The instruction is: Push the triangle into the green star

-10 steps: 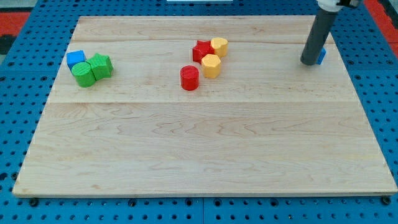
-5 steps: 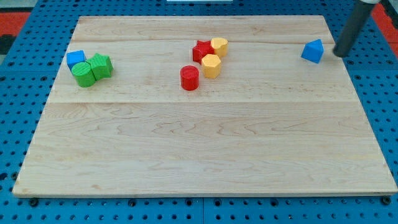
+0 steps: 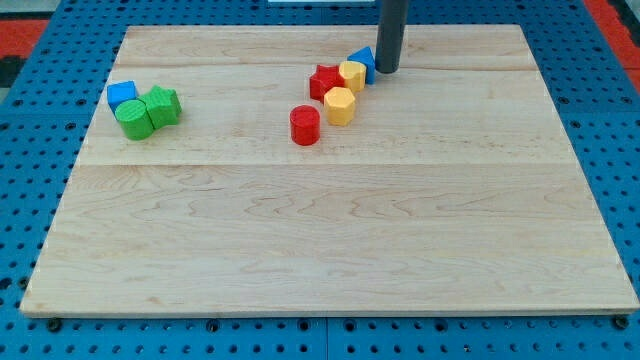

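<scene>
The blue triangle (image 3: 363, 61) sits near the view's top centre, touching the upper yellow block (image 3: 352, 75). My tip (image 3: 386, 70) rests right against the triangle's right side. The green star (image 3: 162, 105) is far off at the view's left, packed with a green cylinder (image 3: 133, 119) and a blue cube (image 3: 121, 95).
A red star (image 3: 325, 81), a second yellow block (image 3: 339, 105) and a red cylinder (image 3: 305, 125) cluster just left and below the triangle. The wooden board (image 3: 330, 240) lies on a blue pegboard.
My tip swung from the board's right edge to the left, and the blue triangle slid left with it, from the right side up against the upper yellow block.
</scene>
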Controlling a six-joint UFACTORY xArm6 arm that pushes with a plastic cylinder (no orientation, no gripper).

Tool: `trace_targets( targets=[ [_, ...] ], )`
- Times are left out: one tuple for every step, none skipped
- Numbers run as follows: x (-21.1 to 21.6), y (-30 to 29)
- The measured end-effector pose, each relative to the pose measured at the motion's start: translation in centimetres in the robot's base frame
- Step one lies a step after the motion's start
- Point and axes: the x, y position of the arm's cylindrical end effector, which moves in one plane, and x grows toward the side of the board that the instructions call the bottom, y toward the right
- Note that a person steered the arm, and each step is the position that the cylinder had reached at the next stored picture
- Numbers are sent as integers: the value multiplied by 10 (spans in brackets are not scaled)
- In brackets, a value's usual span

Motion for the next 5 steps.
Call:
trace_targets(
  targets=[
    [-9, -49],
    [-48, -57],
    [-51, -101],
    [-63, -124],
    [-95, -96]
  ],
)
